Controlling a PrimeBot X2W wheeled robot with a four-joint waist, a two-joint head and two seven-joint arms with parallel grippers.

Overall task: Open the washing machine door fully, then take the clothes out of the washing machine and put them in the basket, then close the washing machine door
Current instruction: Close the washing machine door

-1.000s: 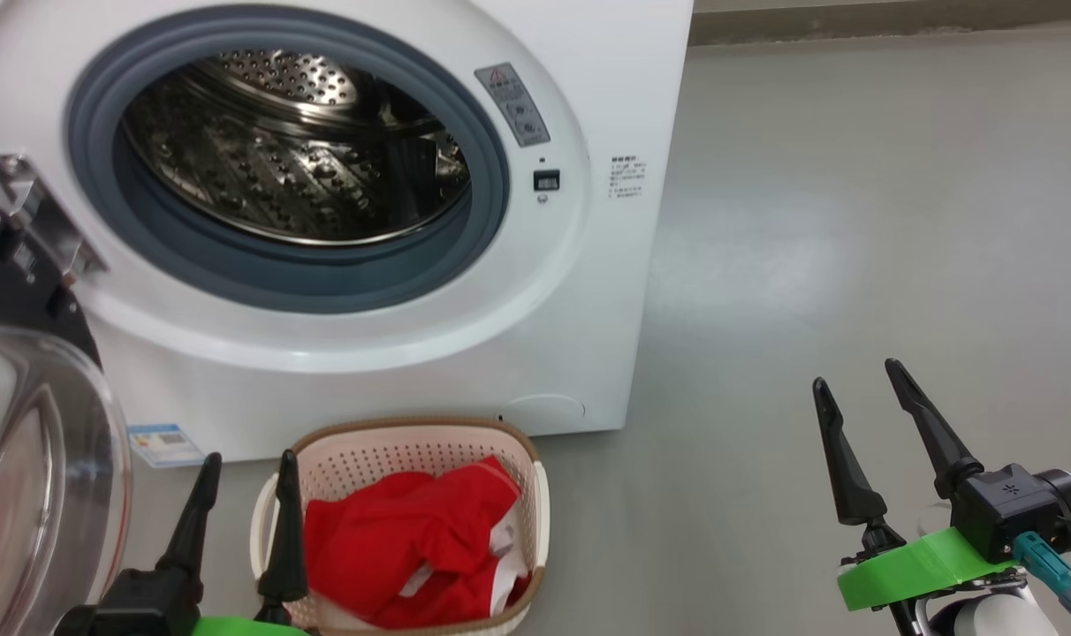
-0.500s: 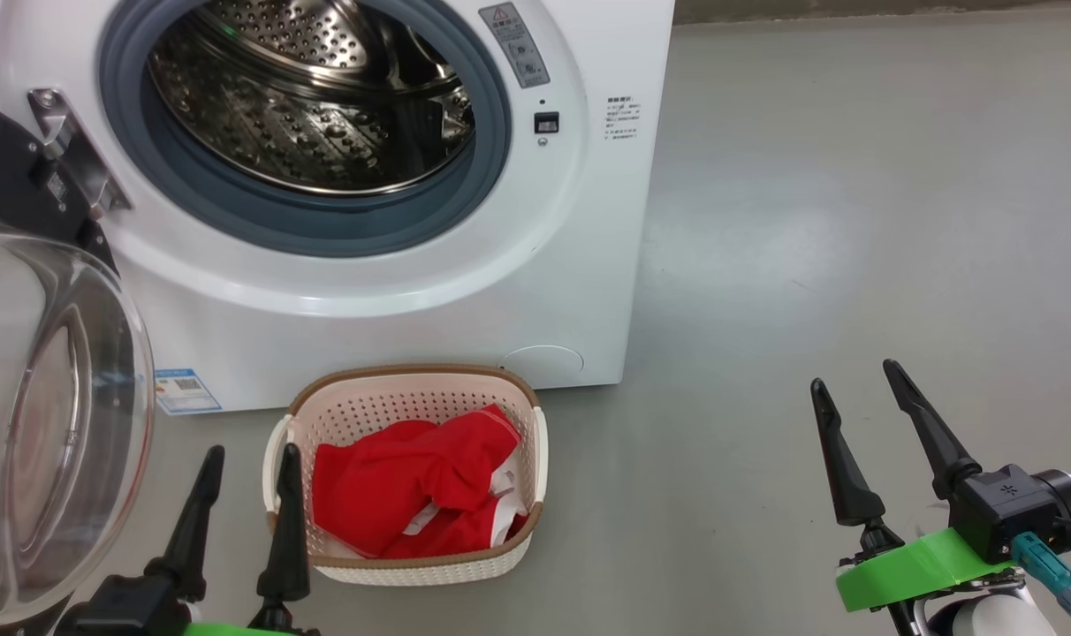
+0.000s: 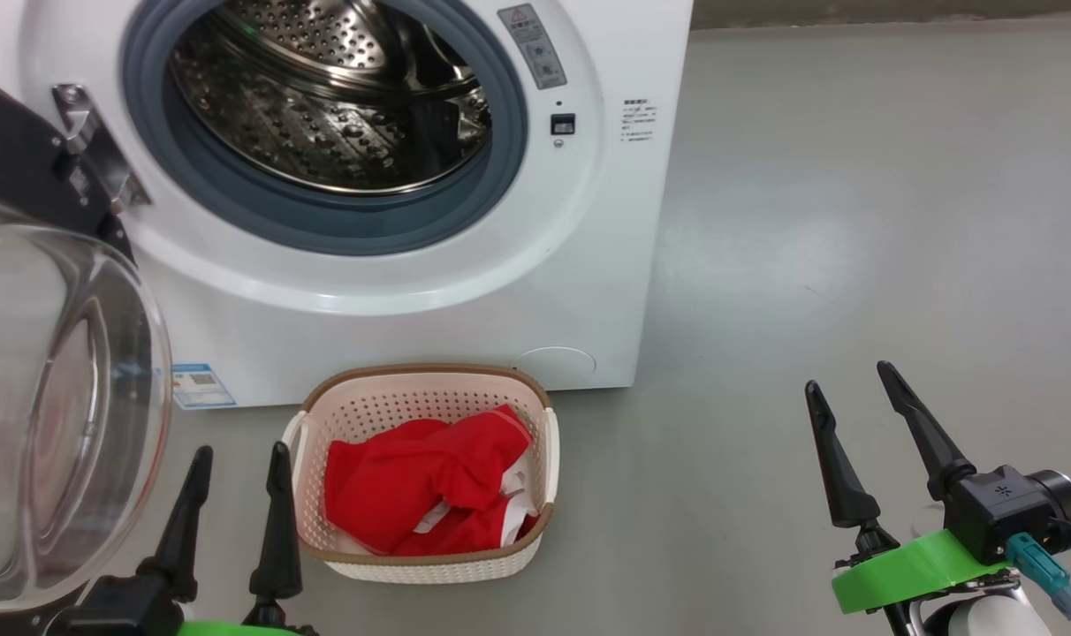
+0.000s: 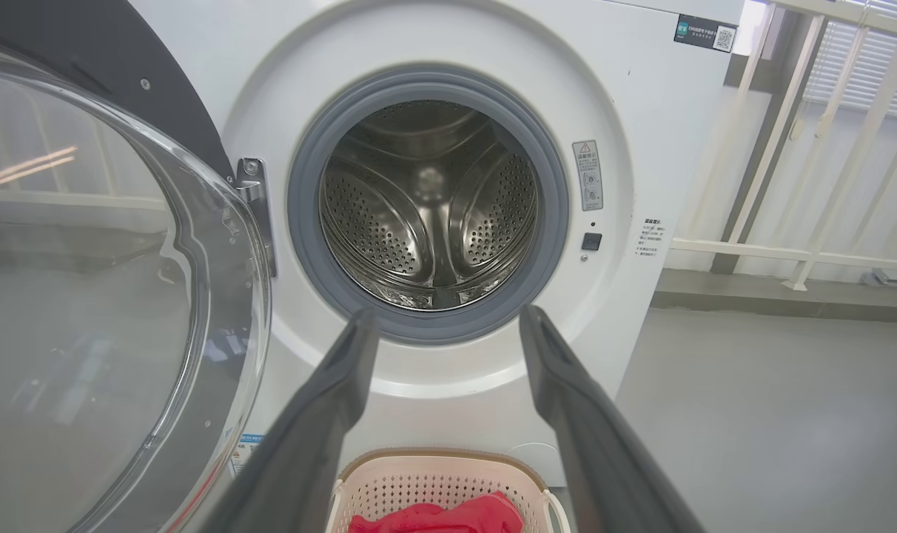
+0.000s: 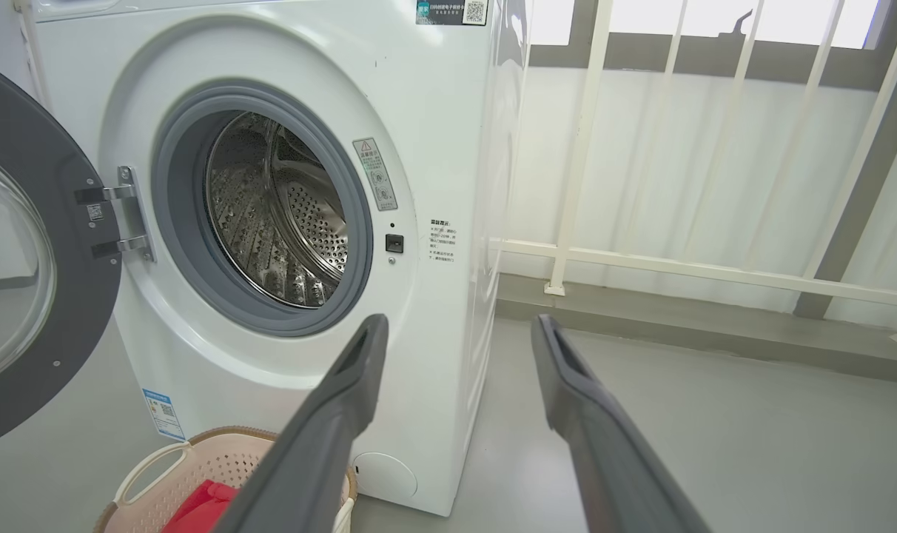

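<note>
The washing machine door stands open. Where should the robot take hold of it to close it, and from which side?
I would take the washing machine door by its flat black rim, as far from the hinge as possible, with the left pincer coming from the robot's left. The bulging glass bowl looks smooth and offers no hold.

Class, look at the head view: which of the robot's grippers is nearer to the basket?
Left. The left gripper sits just beside the basket's left side; the right gripper is well off to the basket's right.
</note>
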